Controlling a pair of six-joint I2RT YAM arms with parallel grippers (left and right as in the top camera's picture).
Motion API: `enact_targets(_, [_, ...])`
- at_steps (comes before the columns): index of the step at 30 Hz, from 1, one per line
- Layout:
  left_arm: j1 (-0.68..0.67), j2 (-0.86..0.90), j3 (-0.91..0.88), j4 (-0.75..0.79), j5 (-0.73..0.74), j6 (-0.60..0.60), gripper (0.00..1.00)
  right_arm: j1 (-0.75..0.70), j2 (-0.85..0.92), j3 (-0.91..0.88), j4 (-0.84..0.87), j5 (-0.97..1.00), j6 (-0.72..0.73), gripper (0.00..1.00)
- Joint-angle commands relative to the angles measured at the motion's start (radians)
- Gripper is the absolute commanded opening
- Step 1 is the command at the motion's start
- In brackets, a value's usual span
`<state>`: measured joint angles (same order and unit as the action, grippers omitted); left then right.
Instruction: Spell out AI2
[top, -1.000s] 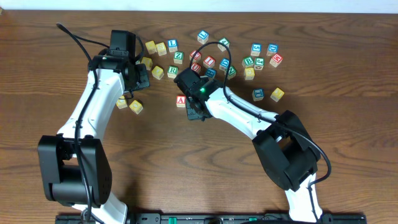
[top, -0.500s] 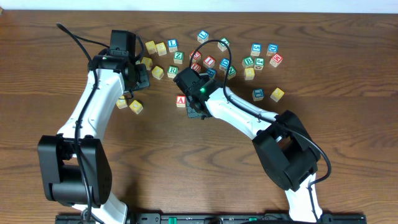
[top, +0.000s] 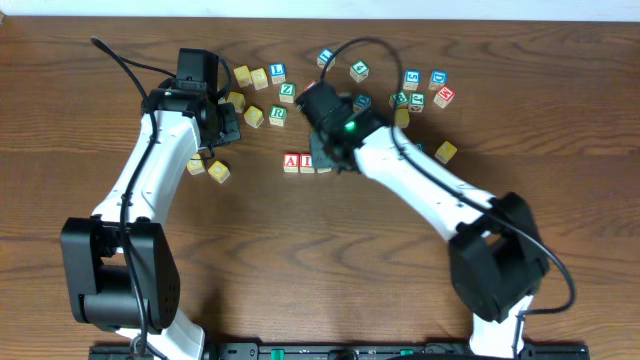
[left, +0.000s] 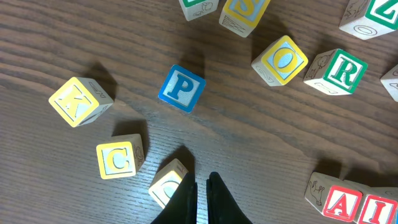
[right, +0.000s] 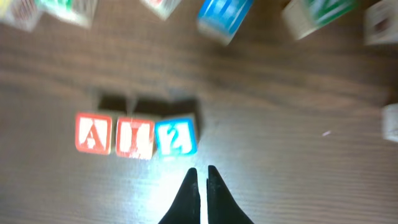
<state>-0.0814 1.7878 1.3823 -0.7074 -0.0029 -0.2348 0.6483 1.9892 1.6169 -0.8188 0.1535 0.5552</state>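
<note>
Three blocks stand side by side in a row on the table: a red A block (right: 93, 133), a red I block (right: 135, 138) and a blue 2 block (right: 176, 137). The row also shows in the overhead view, where the A block (top: 290, 162) is at its left end, and the A block (left: 339, 200) shows in the left wrist view. My right gripper (right: 203, 172) is shut and empty, raised well above the table near the 2 block. My left gripper (left: 201, 178) is shut and empty beside a yellow block (left: 165, 183), left of the row.
Several loose letter blocks lie scattered behind the row, such as a blue P block (left: 181, 88), a yellow K block (left: 79, 101), a yellow C block (left: 118, 157) and a green R block (left: 341, 71). The right arm (top: 420, 180) crosses the table's middle.
My right gripper has pulled back from the row and risen. The I and 2 blocks now show beside the A block. The left arm has not moved.
</note>
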Motion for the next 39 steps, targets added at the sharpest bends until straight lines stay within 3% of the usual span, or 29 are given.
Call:
enact_targets(1, [-0.01,0.013,-0.002,-0.005,0.001,0.013,0.08,-0.044,0.022,-0.002,-0.004,-0.015,-0.01,0.01])
enact_targets(17, [-0.04,0.14,-0.038,0.053,0.258,0.177,0.08,-0.077,0.125,-0.021,0.034,-0.112,-0.021,0.01])
enact_targets(39, [-0.04,0.228,-0.04,0.081,0.385,0.174,0.08,-0.177,0.125,-0.196,0.278,-0.457,-0.121,0.01])
